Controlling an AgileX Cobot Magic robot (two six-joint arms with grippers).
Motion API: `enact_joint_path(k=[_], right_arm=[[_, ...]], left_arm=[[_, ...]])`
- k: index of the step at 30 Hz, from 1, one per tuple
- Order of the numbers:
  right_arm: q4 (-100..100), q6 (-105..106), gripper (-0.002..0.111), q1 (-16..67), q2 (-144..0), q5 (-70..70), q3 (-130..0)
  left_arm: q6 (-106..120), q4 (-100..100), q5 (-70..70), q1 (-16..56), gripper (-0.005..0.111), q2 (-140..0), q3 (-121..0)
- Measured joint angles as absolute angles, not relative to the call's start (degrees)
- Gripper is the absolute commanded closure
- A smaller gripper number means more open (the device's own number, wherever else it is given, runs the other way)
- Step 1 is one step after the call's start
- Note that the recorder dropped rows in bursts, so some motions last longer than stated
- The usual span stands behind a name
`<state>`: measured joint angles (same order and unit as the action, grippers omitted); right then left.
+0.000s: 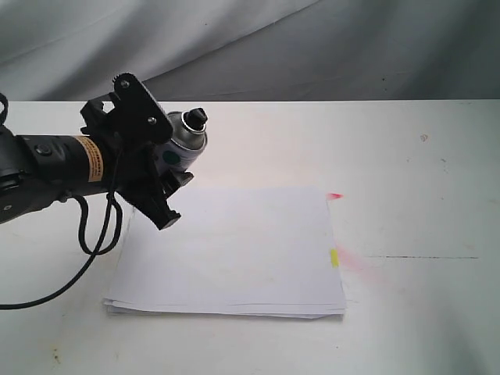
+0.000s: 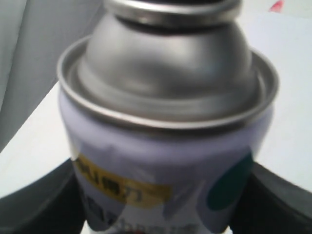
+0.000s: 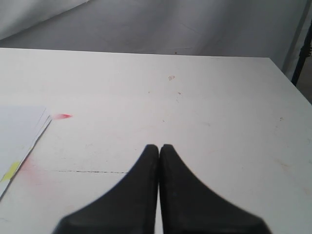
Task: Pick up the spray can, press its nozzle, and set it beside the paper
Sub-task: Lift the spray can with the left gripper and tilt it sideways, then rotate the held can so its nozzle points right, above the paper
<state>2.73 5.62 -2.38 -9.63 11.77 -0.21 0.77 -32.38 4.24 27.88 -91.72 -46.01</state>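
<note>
The left arm extends level. Its left pincer [image 1: 158, 160] grasps the white, dotted, silver-domed spray can [image 1: 186, 137], which is tilted at the far left corner of the white paper stack [image 1: 242, 250]. The right pincer [image 3: 159, 152] is clenched with nothing in it, beside the paper stack.

My black right claw [image 3: 159, 147] points out across the plain white table [image 3: 224, 117], its two fingers pressed together with nothing between them. A thin stack of white paper sheets [image 3: 19, 129] lies off to one side, with a yellow tab [image 3: 9, 171] on its edge and a pink-red mark [image 3: 62, 116] near its corner. A faint pink smear [image 3: 36, 168] stains the table beside it.
</note>
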Motion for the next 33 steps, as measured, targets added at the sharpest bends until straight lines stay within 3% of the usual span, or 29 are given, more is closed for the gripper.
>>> enact_joint_path(k=[15,33], right_arm=[[2.7,5.4,0.108,-2.4,-9.6,11.8,-0.2],[2.7,5.4,0.108,-2.4,-9.6,11.8,-0.2]], left_arm=[[8.5,-31.1,6.7,21.7,0.107,-99.8,-46.0],[7.1,-38.0,12.5,20.8,0.107,-100.5,-46.0]])
